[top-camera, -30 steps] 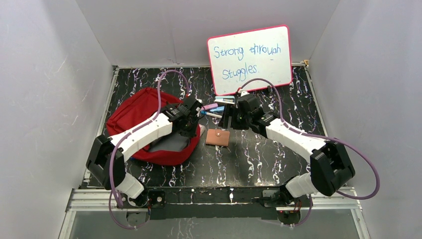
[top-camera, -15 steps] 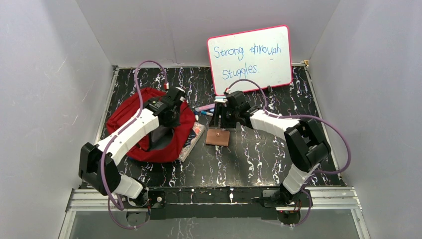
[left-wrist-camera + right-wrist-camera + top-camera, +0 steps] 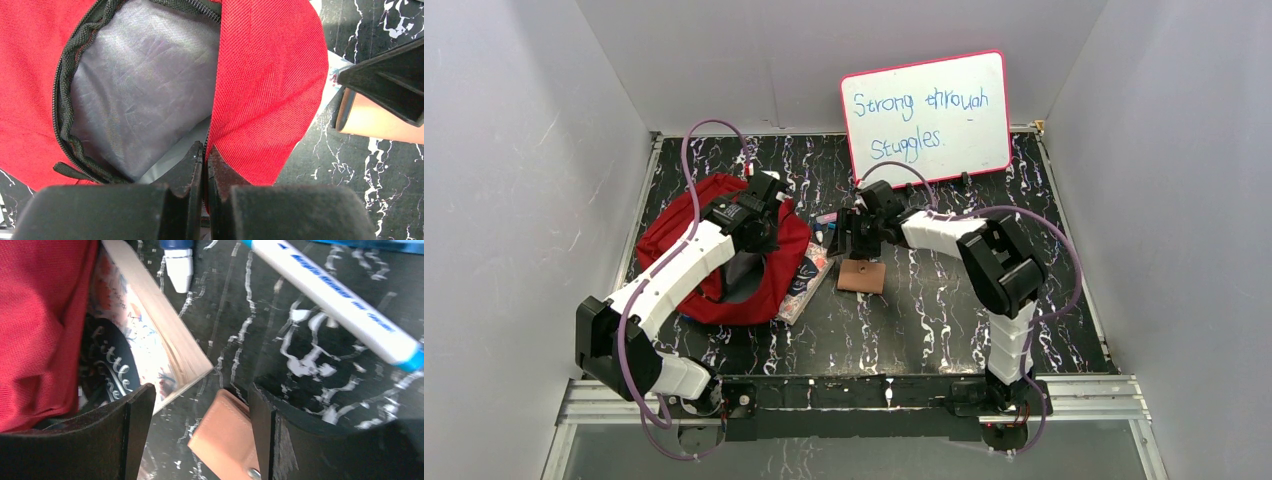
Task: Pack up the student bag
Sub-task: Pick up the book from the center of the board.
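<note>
The red student bag [image 3: 686, 235] lies at the left of the table, its zip open on grey lining [image 3: 135, 90]. My left gripper [image 3: 759, 222] is shut on the bag's red flap edge [image 3: 265, 85] and holds it up. My right gripper [image 3: 849, 240] is open just above the table, its jaws over the far edge of a tan wallet [image 3: 861, 276], also seen in the right wrist view [image 3: 225, 440]. A book [image 3: 802, 285] lies beside the bag, its corner partly under the flap [image 3: 150, 340].
A whiteboard [image 3: 927, 118] leans on the back wall. Blue-and-white markers [image 3: 335, 300] and a pink pen [image 3: 826, 216] lie on the table behind the wallet. White walls close in left, right and back.
My left gripper has pulled the flap back to the left, uncovering the book. My right gripper has moved left toward the book.
</note>
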You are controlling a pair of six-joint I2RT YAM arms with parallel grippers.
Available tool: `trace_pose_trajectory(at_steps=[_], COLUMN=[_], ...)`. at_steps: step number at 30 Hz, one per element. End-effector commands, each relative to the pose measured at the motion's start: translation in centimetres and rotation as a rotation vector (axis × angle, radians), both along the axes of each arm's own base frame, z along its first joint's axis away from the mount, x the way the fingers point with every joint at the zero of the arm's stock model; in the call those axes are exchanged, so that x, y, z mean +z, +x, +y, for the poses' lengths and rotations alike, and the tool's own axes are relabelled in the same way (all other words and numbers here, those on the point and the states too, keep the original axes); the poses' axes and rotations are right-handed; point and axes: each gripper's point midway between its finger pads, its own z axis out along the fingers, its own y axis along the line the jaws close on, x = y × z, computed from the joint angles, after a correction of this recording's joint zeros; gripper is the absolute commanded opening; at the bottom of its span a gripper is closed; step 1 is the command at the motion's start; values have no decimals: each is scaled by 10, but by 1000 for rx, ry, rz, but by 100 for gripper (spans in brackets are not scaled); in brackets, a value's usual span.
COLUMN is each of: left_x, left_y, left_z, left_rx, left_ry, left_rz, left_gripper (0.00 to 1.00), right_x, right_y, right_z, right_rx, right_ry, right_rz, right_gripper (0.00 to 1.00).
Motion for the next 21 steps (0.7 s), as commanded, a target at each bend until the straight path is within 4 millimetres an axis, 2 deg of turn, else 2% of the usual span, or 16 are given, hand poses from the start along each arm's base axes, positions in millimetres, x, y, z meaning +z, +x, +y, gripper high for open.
trace_pose_trajectory(at_steps=[1, 8, 17, 19, 21], left_x=[10, 8, 5, 3, 1], left_y=[2, 0, -2, -2, -3], left_z=[5, 3, -2, -3, -5], left_rx=[12, 8, 3, 1, -1], left_ry=[-10, -26, -56, -62, -66], left_rz=[-46, -42, -36, -32, -25], left_gripper=[0, 0, 0, 0, 0], right_x=[11, 0, -16, -17, -17], right_y=[10, 9, -14, -15, -15], right_z=[22, 32, 34, 34, 33], right_rx=[34, 67, 106, 107, 102], right_ry=[47, 47, 7, 6, 5], right_rz=[-28, -7, 57, 59, 59], right_gripper=[77, 74, 62, 56, 55])
